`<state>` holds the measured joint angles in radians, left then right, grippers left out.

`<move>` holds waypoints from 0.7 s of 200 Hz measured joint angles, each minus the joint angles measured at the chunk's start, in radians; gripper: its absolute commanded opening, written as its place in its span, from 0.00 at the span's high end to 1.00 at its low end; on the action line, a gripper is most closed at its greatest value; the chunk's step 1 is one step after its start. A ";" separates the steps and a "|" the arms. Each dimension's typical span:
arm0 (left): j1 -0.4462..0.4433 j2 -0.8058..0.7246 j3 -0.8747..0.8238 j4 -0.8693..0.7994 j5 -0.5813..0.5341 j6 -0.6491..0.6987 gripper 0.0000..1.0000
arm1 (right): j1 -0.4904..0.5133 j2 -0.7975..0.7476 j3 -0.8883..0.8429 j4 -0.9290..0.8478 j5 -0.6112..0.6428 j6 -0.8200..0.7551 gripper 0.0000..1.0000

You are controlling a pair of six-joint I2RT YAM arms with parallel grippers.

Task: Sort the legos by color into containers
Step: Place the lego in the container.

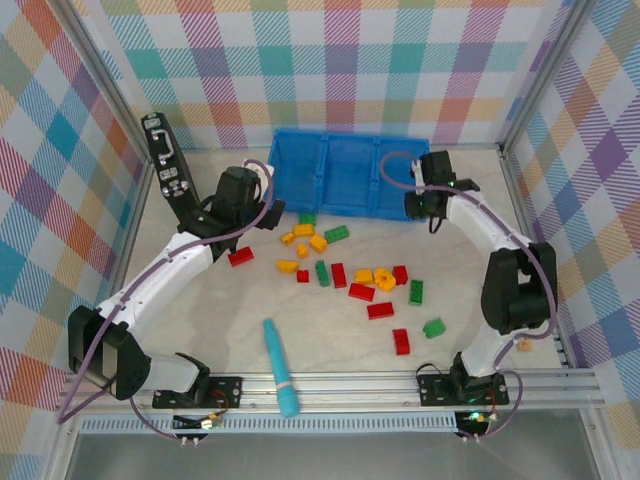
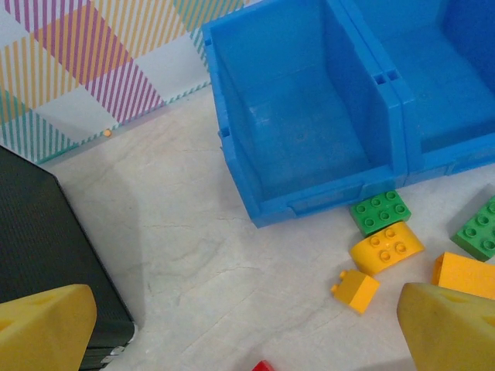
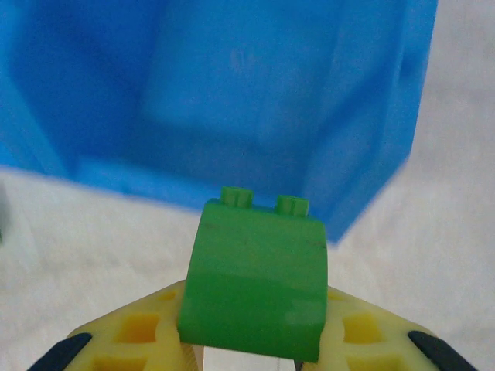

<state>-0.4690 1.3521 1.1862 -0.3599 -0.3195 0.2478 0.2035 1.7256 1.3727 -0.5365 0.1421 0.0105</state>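
Observation:
The blue three-compartment container (image 1: 340,175) stands at the back of the table. Red, yellow-orange and green legos (image 1: 362,292) lie scattered in front of it. My right gripper (image 3: 251,340) is shut on a curved green lego (image 3: 255,286), held above the table just before the container's right compartment (image 3: 232,100). In the top view the right gripper (image 1: 418,208) sits at the container's right front corner. My left gripper (image 2: 247,340) hangs open over bare table by the left compartment (image 2: 309,116), nothing between its yellow fingers (image 2: 42,328). A green lego (image 2: 379,212) and yellow legos (image 2: 387,247) lie to its right.
A long teal cylinder (image 1: 281,368) lies near the front edge. A tan piece (image 1: 522,345) sits by the right arm's base. A black device (image 1: 165,165) leans at the back left, close beside my left gripper (image 1: 266,212). Plaid walls enclose the table.

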 measured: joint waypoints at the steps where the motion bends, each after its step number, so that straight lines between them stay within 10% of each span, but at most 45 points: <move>1: 0.000 0.000 0.000 0.000 0.002 0.000 0.00 | 0.000 0.004 0.007 0.000 -0.001 0.000 0.74; 140: -0.008 -0.108 0.238 -0.281 0.183 -0.098 0.00 | 0.000 0.349 0.323 0.006 -0.004 -0.035 0.49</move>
<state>-0.4770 1.2442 1.4246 -0.6407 -0.1364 0.1501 0.2035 2.0750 1.6962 -0.5301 0.1379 -0.0242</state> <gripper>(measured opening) 0.999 0.501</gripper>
